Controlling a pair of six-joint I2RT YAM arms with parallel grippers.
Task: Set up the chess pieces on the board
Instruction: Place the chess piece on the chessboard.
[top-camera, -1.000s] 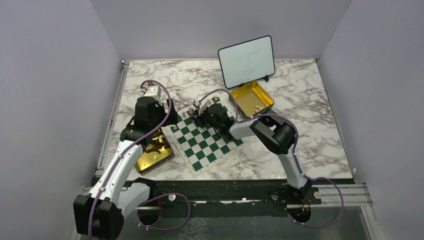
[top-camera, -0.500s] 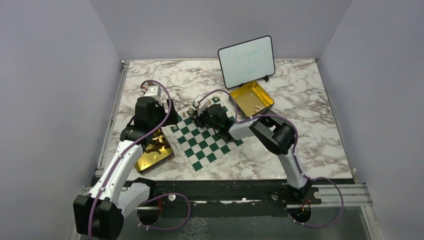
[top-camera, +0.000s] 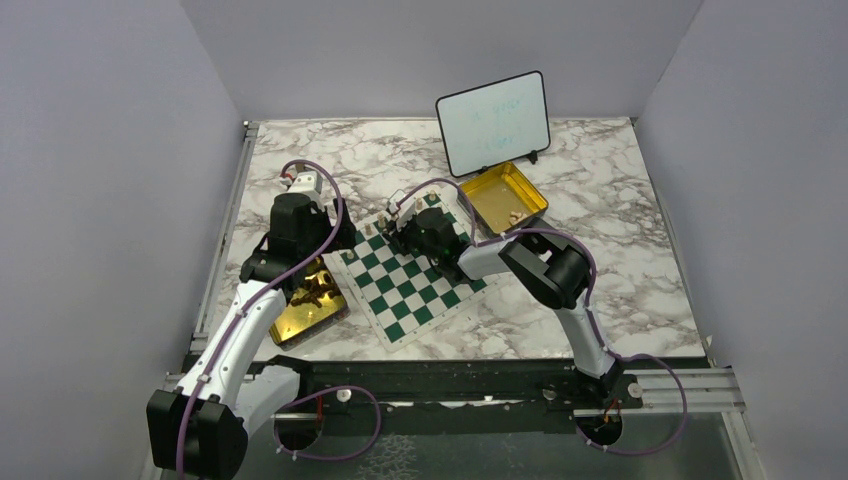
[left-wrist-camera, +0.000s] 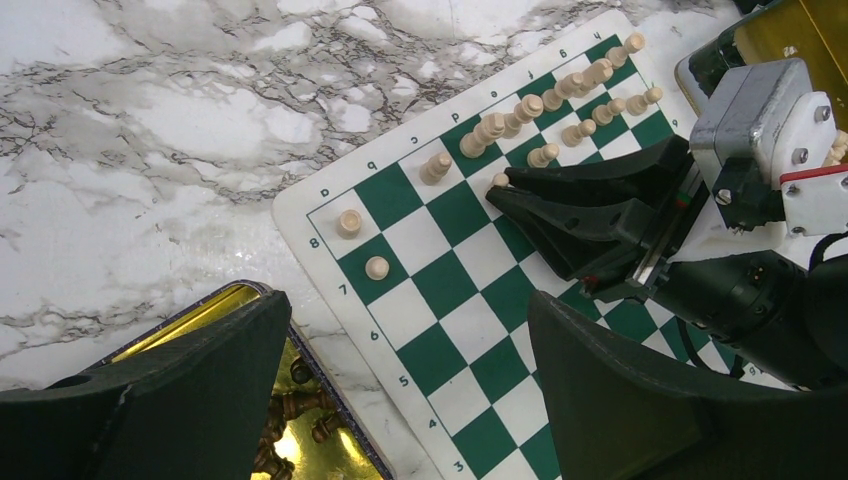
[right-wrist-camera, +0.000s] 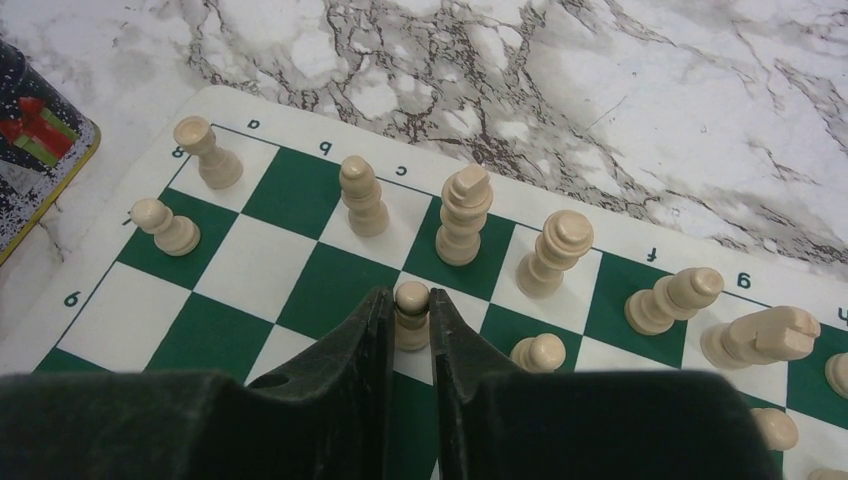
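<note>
Top view: the board (top-camera: 405, 300) lies skewed at the centre of the marble table (top-camera: 620, 260). The right gripper (right-wrist-camera: 409, 297) is low over the board's 12 o'clock edge. Its jaws are nearly together, flanking one pale pawn (right-wrist-camera: 411, 322) that stands upright in the second row in from the lettered edge. Can't tell whether they press the pawn or just clear it.

The other pale chess pieces (right-wrist-camera: 465, 213) stand upright along the edge row at 12 o'clock of that pawn. One more pawn (right-wrist-camera: 165, 225) is at its 9 o'clock and another (right-wrist-camera: 535, 352) just beside it at 2 o'clock.

The left gripper (left-wrist-camera: 408, 305) hangs over the board's 9 o'clock corner with its jaws wide apart and nothing between them. Its left finger sits over a gold tin (left-wrist-camera: 215, 305) that holds dark pieces (left-wrist-camera: 290, 405) and touches or nearly touches the board's 9 o'clock side.

A second gold tin (top-camera: 508, 197) is at 1 o'clock of the board, with a small whiteboard (top-camera: 493, 122) propped up behind it at 12 o'clock.
</note>
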